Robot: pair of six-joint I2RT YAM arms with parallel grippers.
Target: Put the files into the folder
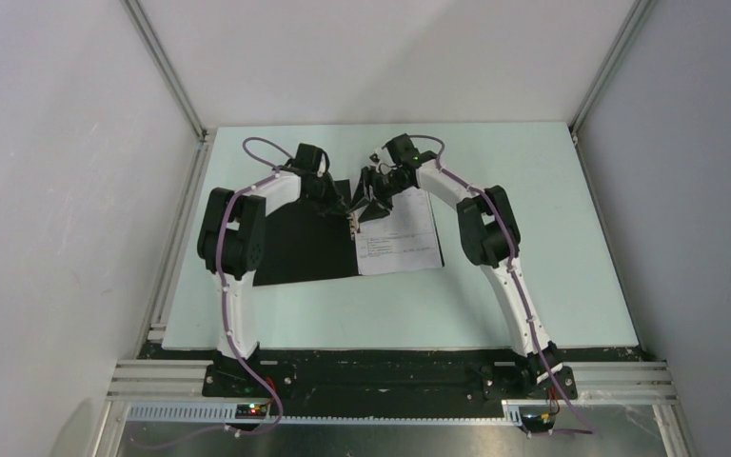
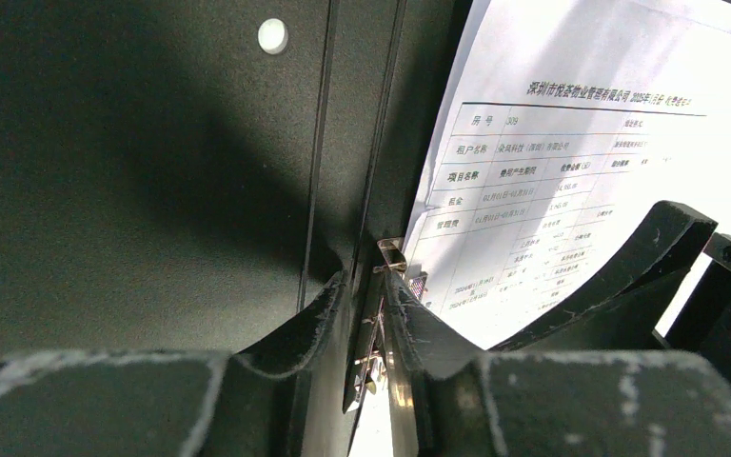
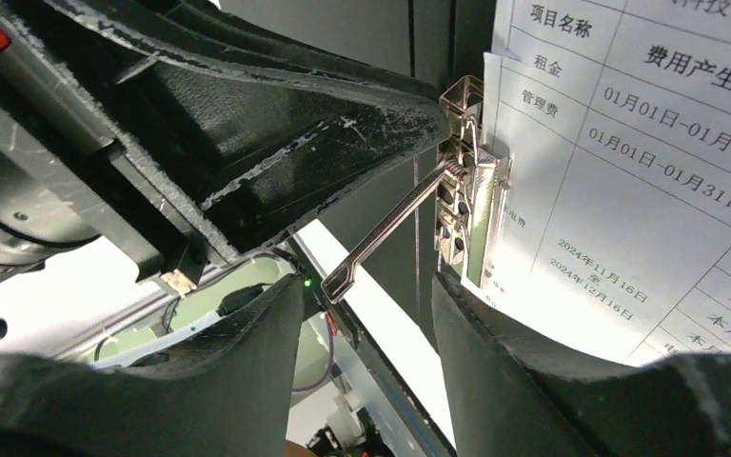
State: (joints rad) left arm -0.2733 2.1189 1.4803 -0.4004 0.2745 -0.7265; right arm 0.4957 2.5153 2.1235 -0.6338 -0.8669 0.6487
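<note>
I had the right gripper (image 3: 366, 314) open astride the clamp lever (image 3: 381, 233); the files (image 3: 647, 190) lay just frame-right of it. The left gripper (image 2: 366, 305) was pinched on the clamp (image 2: 387, 257) at the folder (image 2: 152, 190) spine.

Left claw (image 2: 364, 288) pinched narrow—right claw (image 3: 366, 290) spread wide.

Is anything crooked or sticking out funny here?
Yes. The metal clip lever sticks up at a slant beside the files, so the clip looks open, not pressed flat. The open folder also lies a little crooked on the table. Nothing looks torn or spilled.
</note>
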